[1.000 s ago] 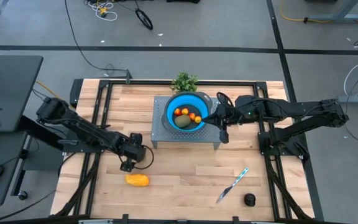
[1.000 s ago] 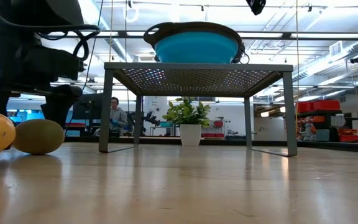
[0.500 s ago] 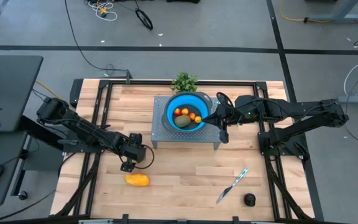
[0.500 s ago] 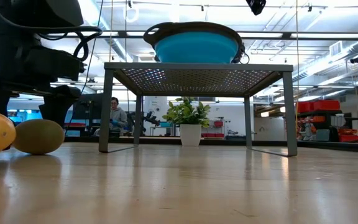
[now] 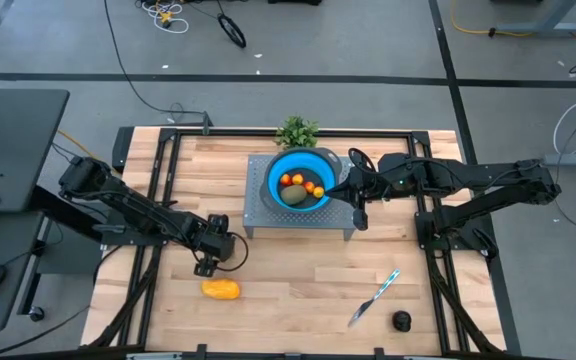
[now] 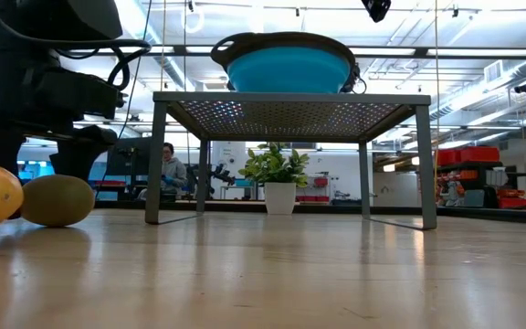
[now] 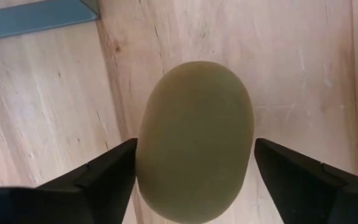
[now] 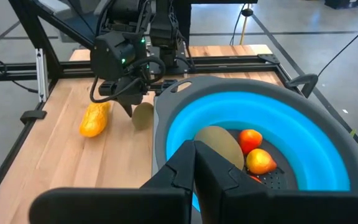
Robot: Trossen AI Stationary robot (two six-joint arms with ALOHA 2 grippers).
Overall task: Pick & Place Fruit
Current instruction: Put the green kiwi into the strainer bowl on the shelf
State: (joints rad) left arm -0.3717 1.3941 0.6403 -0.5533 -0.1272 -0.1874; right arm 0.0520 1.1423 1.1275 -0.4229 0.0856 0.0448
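Nearest the bench's front edge lie a small near-black round fruit (image 5: 401, 321) and, just beside it, a silver knife with a light-blue handle (image 5: 374, 297). Toward the left, a yellow-orange oblong fruit (image 5: 221, 289) rests on the pale wooden bench (image 5: 298, 275).

Just beyond that oblong fruit, the left hand (image 5: 208, 266) is down at the bench surface. Its dark fingers (image 7: 101, 177) stand open on either side of an olive-brown oval fruit (image 7: 194, 140), close to its flanks without clearly pressing it; the fruit rests on the wood.

Farther back, a grey perforated metal stand (image 5: 263, 215) carries a round blue bowl with a grey rim (image 5: 278, 170). Inside lie a second olive-brown oval fruit (image 8: 219, 144) and several small round orange fruits (image 5: 303, 183). The right hand (image 5: 351, 190) sits at the bowl's right rim, fingers closed together and holding nothing.

Behind the stand is a green leafy plant sprig (image 5: 296, 131).
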